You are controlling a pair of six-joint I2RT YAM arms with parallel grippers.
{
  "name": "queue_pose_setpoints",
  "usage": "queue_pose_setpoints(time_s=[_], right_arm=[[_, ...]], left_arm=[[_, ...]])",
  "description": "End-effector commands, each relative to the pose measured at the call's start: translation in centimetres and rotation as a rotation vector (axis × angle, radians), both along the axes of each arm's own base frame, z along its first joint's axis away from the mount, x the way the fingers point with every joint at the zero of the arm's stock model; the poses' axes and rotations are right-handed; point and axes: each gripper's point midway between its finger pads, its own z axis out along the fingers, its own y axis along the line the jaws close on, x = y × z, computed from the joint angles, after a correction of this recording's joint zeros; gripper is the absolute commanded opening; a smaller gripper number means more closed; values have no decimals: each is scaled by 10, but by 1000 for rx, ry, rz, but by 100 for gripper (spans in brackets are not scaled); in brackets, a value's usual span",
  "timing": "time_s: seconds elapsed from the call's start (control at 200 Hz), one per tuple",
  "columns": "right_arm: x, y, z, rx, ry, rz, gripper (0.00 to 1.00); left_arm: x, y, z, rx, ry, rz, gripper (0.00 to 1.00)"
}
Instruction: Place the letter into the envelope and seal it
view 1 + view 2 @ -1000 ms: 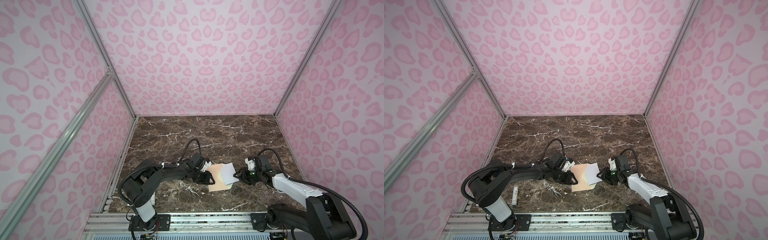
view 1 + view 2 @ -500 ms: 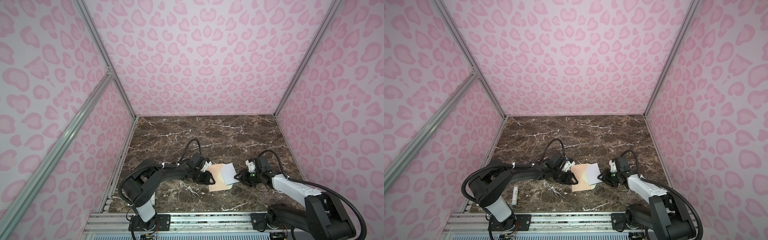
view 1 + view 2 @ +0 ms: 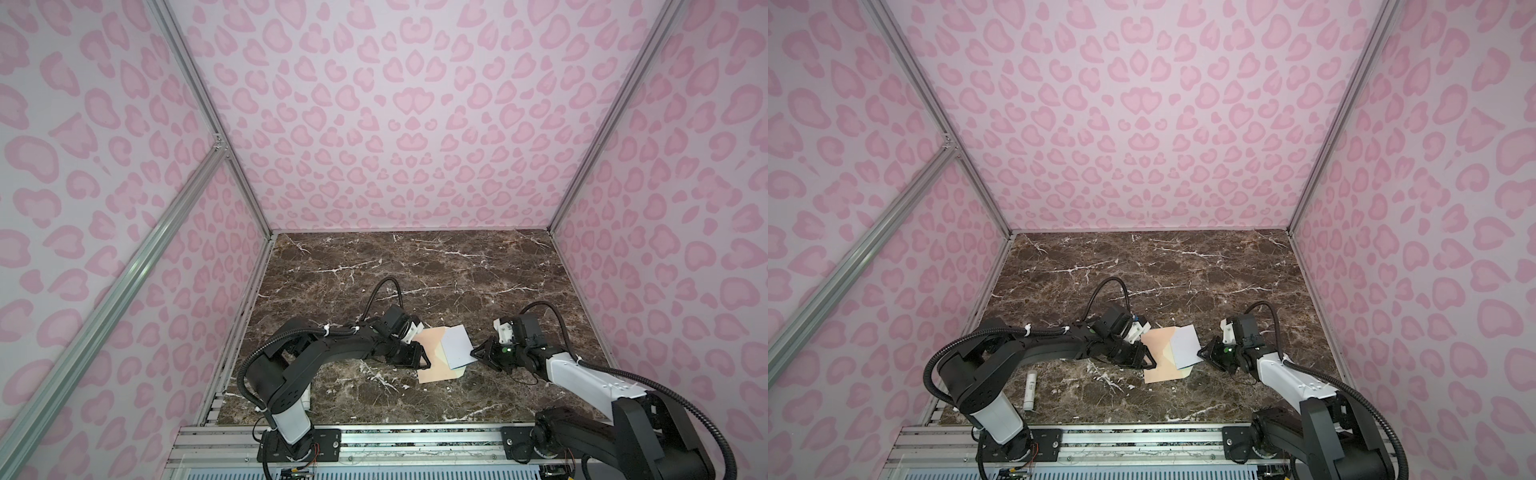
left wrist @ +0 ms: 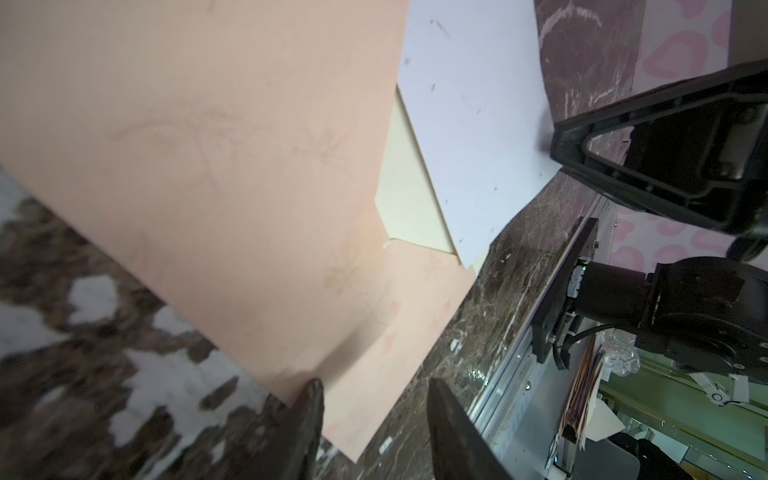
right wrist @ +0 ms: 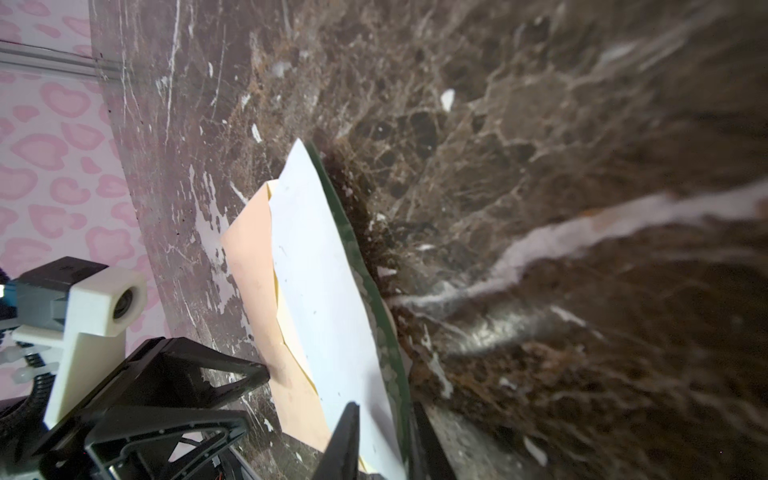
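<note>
Inserting the letter [image 3: 456,347] into the envelope [image 3: 433,373], by the look of it roughly halfway in; sealing not yet begun. Lying near the front edge of the desk [image 3: 415,270], about midway between left and right edges: envelope flat, letter's leading part tucked under the peach top layer, trailing part jutting toward the right edge, skewed to the pocket and tilted up off the marble.

Closing on that trailing edge with the right fingers [image 5: 347,436], one on the white face, one under the green side, still slightly apart. Resting the left fingers [image 4: 309,415] at the envelope's opposite edge, spread apart and clamping nothing, seemingly bracing the paper against sliding.

Next, probably: square the letter to the pocket, then push it leftward, low and flat, keeping its corners clear of the peach edge. Hold the envelope steady meanwhile, and release only once fully inside. Afterwards, fold the flap and fetch the glue stick [image 3: 1030,390] from near the front-left corner.

Reaching in from the front-right corner with the right arm [image 3: 582,374], forearm sloping down, wrist close to the desk. Stretching the left arm [image 3: 332,353] from the front-left, elbow bent, wrist equally low, facing the right fingers across the envelope.
</note>
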Motion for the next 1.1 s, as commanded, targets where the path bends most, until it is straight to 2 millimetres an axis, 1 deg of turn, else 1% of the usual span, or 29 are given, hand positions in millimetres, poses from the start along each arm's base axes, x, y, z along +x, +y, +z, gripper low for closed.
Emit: queue_pose_setpoints(time_s=[0.0, 0.155, 0.26, 0.79, 0.96, 1.1], right_arm=[[2, -1, 2, -4, -2, -13, 18], [1, 0, -4, 6, 10, -14, 17], [2, 2, -4, 15, 10, -10, 20], [9, 13, 9, 111, -50, -9, 29], [11, 16, 15, 136, -71, -12, 35], [9, 15, 11, 134, -62, -13, 38]], left_arm=[[-3, 25, -24, 151, 9, 32, 45], [-2, 25, -24, 150, 8, 32, 45], [-3, 26, -23, 151, 8, 31, 45], [-2, 26, -25, 149, 9, 33, 45], [-2, 26, -25, 148, 8, 35, 45], [-2, 26, -25, 147, 9, 37, 45]])
